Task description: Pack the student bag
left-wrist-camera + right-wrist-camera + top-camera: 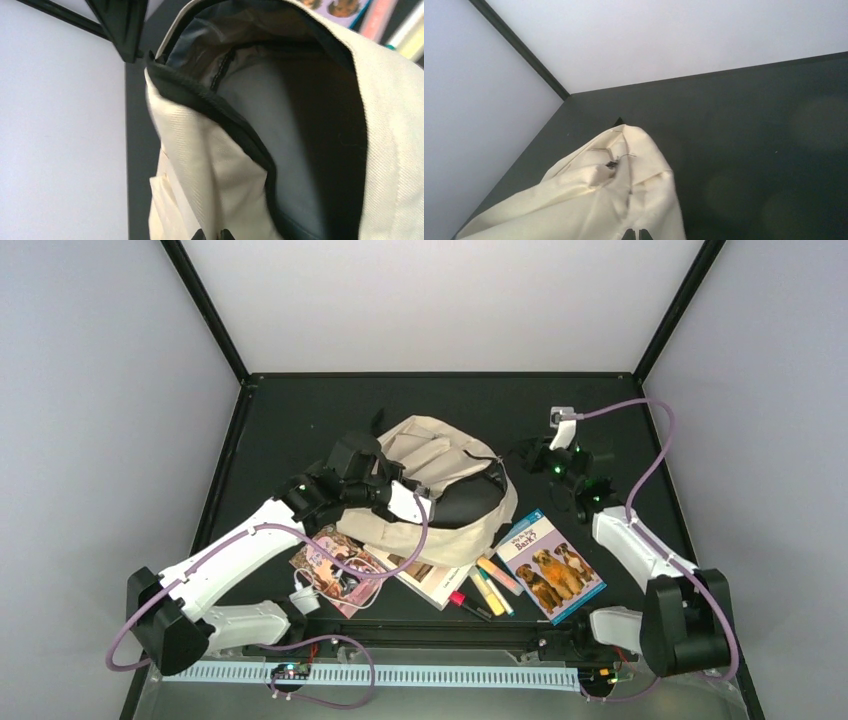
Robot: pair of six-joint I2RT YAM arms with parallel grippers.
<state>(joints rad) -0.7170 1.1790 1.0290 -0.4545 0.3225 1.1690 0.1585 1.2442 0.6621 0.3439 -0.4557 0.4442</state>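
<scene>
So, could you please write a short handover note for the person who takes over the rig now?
Left gripper: shut, apparently pinching the student bag beside its opening.
Right gripper: shut, apparently on the bag's fabric at its right side.
Bag: on the table, main compartment open, nothing visible inside.
Done: bag opened.
Left: the dog book, pink book, white book and markers lie unpacked in front of the bag.

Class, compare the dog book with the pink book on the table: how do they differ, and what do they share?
The dog book has a blue cover and lies fully in view right of the bag; the pink book lies left, partly under a cable. Both lie flat on the table.
</scene>
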